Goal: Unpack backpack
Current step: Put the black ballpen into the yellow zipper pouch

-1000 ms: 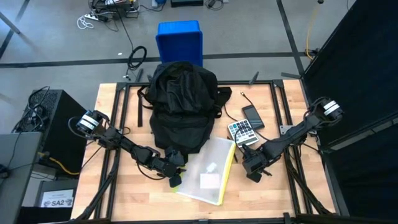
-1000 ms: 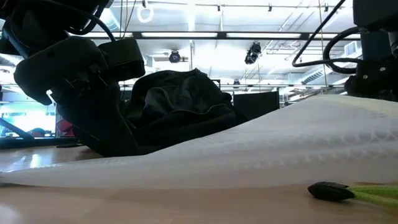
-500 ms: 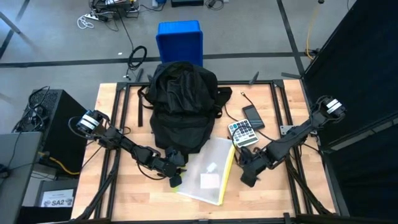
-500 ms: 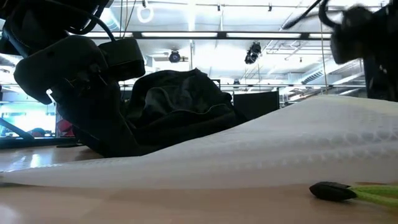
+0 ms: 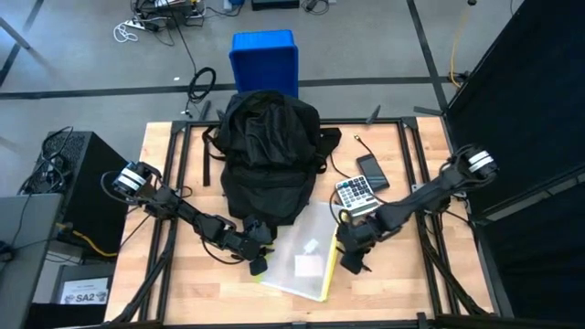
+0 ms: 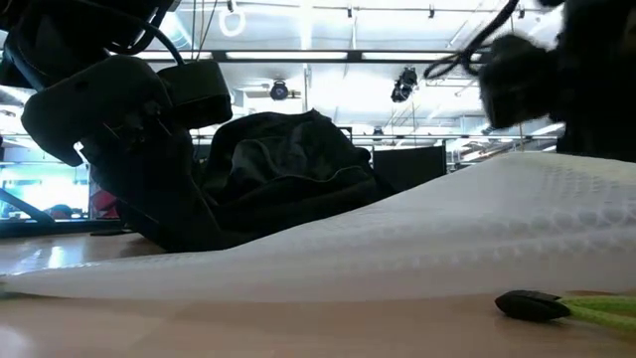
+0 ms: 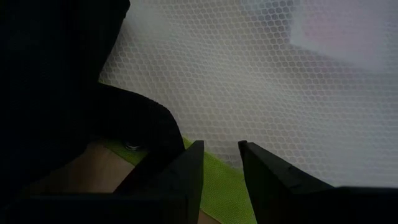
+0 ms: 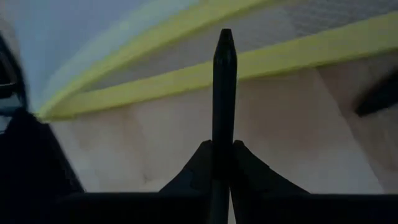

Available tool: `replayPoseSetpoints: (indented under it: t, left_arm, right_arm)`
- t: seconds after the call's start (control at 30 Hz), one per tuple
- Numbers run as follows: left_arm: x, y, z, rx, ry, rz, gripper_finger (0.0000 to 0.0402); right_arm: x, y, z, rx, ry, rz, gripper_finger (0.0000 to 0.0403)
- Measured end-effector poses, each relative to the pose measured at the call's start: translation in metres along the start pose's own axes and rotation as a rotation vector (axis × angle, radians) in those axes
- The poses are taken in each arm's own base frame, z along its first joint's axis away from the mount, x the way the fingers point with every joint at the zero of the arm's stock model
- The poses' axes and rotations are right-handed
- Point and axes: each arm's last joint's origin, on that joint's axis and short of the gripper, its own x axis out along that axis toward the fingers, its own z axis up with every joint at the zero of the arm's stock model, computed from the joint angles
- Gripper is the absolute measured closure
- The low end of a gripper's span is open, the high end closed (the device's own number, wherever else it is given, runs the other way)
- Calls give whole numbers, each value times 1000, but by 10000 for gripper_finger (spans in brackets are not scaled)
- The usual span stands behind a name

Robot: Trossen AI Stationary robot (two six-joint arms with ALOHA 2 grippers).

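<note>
My left end effector [image 5: 257, 259] is part open at the mesh pouch's [image 5: 306, 254] green corner, not gripping it; my right end effector [image 5: 350, 260], fingers together, nears its yellow edge.

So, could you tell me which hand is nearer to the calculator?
Right. The right hand sits just in front of the calculator, by the pouch's yellow edge; the left hand is across the mesh pouch.

Bright, even light comes from ceiling lamps [image 6: 298, 12], which glare in the low view. The right arm [image 6: 537, 75] is smeared by motion blur. Both wrist views are dim and soft.
</note>
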Motion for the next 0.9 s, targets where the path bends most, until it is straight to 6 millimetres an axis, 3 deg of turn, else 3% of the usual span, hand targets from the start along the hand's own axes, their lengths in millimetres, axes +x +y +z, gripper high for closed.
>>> replayPoseSetpoints:
  t: [0.3,0.57,0.7,0.9]
  left_arm:
    - [0,0,1,-2,-6,-4,315]
    - [0,-1,1,-6,-13,-10,314]
    - [0,-1,1,-5,-13,-9,315]
    - [0,-1,1,-5,-13,-9,314]
  right_arm:
    - [2,1,44,-46,-153,217,403]
    - [-6,-1,65,-15,-358,234,396]
    - [-7,0,68,-37,-435,200,366]
    - [-9,4,69,-100,-469,220,285]
